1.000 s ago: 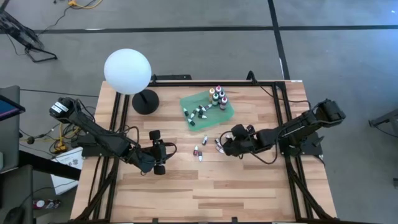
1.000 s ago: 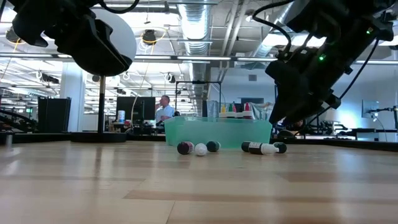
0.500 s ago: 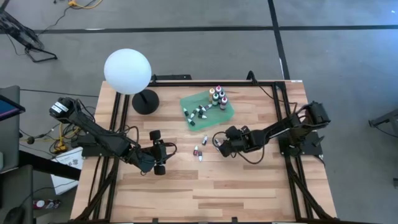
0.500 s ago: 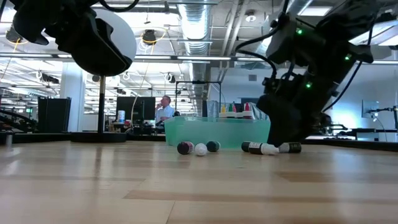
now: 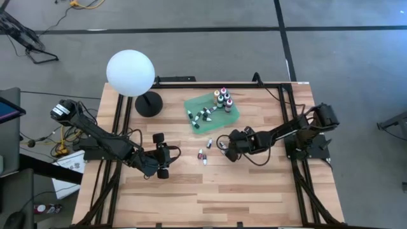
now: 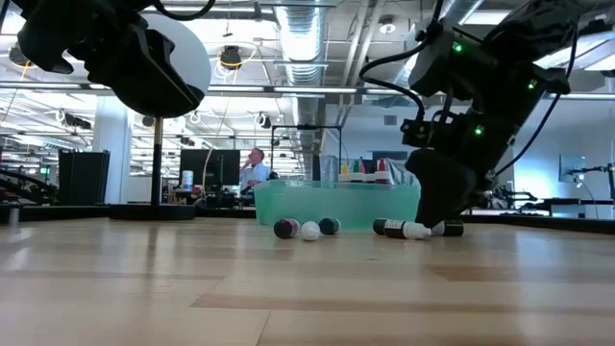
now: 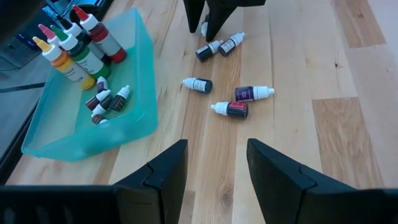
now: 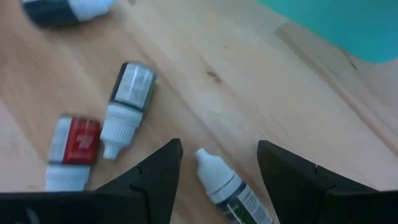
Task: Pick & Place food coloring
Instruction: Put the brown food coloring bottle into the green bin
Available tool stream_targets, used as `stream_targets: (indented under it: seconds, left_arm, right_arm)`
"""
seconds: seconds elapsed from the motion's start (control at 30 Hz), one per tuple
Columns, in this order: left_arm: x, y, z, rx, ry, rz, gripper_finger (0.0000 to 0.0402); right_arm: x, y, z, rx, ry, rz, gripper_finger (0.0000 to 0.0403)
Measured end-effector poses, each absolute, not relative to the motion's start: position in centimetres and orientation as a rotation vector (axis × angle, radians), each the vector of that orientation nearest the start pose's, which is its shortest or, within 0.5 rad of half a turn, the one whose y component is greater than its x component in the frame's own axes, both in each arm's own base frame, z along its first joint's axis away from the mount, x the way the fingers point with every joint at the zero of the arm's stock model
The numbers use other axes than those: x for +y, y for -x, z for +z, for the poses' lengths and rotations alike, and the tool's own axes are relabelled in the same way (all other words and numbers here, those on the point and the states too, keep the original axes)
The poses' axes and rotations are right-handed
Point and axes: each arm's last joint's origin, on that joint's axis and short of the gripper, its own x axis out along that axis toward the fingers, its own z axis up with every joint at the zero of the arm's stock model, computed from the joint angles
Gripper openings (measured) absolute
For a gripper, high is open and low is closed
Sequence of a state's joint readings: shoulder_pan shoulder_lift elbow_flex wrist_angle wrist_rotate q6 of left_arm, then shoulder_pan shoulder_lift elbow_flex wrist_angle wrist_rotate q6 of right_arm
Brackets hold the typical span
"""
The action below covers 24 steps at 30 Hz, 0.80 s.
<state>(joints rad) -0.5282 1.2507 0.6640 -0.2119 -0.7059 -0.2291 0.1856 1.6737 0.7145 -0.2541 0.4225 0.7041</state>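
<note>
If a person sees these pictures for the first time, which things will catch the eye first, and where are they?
A large white globe lamp stands at the table's far left corner. Near the far middle, a flat green tray holds upright food coloring bottles and some small droppers. In front of it, loose dropper bottles lie on the wood, where the right gripper hangs open over one white-tipped dropper; the left gripper waits open nearby.

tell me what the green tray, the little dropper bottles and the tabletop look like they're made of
Green tray: probably translucent plastic, since bottles show dimly through its wall and its edges are glossy.
Dropper bottles: seemingly plastic, with white nozzle tips and printed paper-like labels; the exact material isn't certain.
Tabletop: wood planks, butcher-block style, with visible grain, joined strips and a satin sheen.
</note>
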Motion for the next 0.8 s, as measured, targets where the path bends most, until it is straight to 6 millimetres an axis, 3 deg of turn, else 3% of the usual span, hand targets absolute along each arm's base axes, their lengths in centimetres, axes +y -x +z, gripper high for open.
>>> stream_targets:
  seconds: [0.27,0.8]
  left_arm:
    - [-10.3,-21.4,20.4,0.623,-0.242,0.241,0.0160]
    - [-10.3,-21.4,20.4,0.623,-0.240,0.241,0.0160]
  right_arm:
    - [3.9,-26.3,11.3,1.097,-0.183,-0.506,0.0201]
    - [3.4,-25.7,11.3,1.231,-0.202,-0.390,0.0186]
